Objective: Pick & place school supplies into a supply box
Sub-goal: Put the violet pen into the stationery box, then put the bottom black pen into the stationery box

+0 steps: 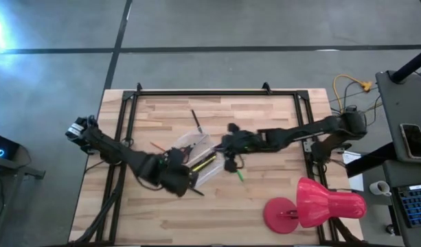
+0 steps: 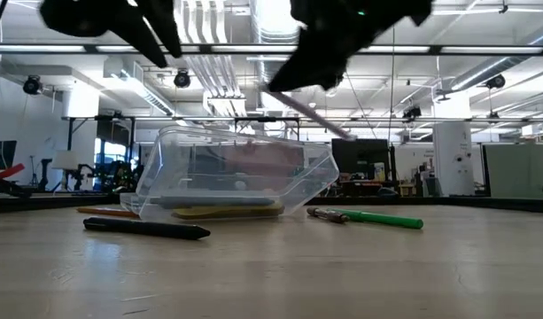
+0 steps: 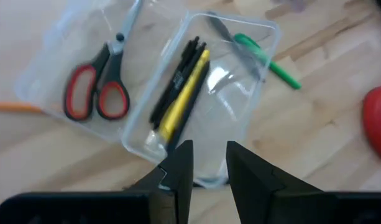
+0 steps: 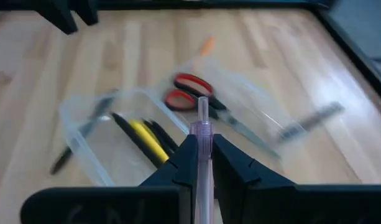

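The clear supply box (image 3: 209, 93) stands on the wooden table and holds a yellow pen (image 3: 185, 99) and black pens (image 3: 178, 78). Red-handled scissors (image 3: 97, 87) lie on a clear flat part beside it. A green pen (image 1: 237, 173) lies on the table to the right of the box. My right gripper (image 4: 202, 146) is above the box, shut on a pale pink pen (image 2: 311, 113). My left gripper (image 3: 209, 165) hovers open over the box's near end, well above it in the low view (image 2: 156, 35). My right gripper pinches the pale pink pen (image 4: 202, 127) between its two fingers. The pen lies along the fingers and sticks out ahead of their tips. The fingers slant down from the table's right side. The pen is lifted clear above the box, its free end (image 2: 346, 136) lowest.
A black pen (image 2: 147, 229) lies on the table near the box's front. An orange pencil (image 1: 158, 146) lies left of the box and a dark pen (image 1: 195, 120) behind it. A big pink-red lamp (image 1: 313, 206) lies at the near right. A black frame (image 1: 217, 92) rims the table.
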Action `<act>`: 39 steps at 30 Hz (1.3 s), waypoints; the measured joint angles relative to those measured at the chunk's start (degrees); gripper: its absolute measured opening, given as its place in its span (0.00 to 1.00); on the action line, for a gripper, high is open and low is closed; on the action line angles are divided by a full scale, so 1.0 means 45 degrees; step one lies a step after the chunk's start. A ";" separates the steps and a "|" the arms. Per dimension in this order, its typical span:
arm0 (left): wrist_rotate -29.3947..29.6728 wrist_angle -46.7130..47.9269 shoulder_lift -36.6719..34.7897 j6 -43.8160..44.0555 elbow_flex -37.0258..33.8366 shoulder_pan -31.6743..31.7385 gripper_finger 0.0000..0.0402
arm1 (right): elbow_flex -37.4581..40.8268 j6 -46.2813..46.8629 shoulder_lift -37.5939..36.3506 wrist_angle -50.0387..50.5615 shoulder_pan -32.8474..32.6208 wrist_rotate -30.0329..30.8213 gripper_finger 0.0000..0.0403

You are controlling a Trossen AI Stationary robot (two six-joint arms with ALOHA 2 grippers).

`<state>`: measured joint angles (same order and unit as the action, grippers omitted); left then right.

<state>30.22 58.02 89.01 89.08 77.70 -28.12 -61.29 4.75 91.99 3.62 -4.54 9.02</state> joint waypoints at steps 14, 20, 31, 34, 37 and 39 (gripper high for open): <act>0.1202 0.0376 0.0010 0.3824 -0.1019 -0.2272 0.20 | -0.4308 -0.1870 0.3996 0.1138 -0.0019 -0.3124 0.07; 0.0359 0.0346 0.0010 0.3190 -0.1191 -0.2272 0.20 | -0.4664 -0.2326 0.5311 0.2517 -0.0030 -0.3116 0.07; 0.0165 0.0238 0.0019 0.1082 -0.1232 -0.2270 0.20 | -0.4674 -0.2821 0.5343 0.3435 -0.0160 -0.3125 0.15; 0.0106 0.0223 0.0024 0.1021 -0.1352 -0.2262 0.20 | -0.4766 -0.2791 0.5318 0.3444 -0.0163 -0.3127 0.22; -0.0145 0.0106 0.0024 0.1013 -0.1400 -0.2262 0.20 | -0.4868 -0.2671 0.5312 0.3477 -0.0165 -0.3154 0.30; -0.0290 -0.0076 0.0024 0.1004 -0.1485 -0.2257 0.20 | -0.4868 -0.2666 0.5197 0.3569 -0.0165 -0.3096 0.36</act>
<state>28.91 57.68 89.12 93.59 71.02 -38.28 -83.20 -7.25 115.38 19.68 -5.28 -4.91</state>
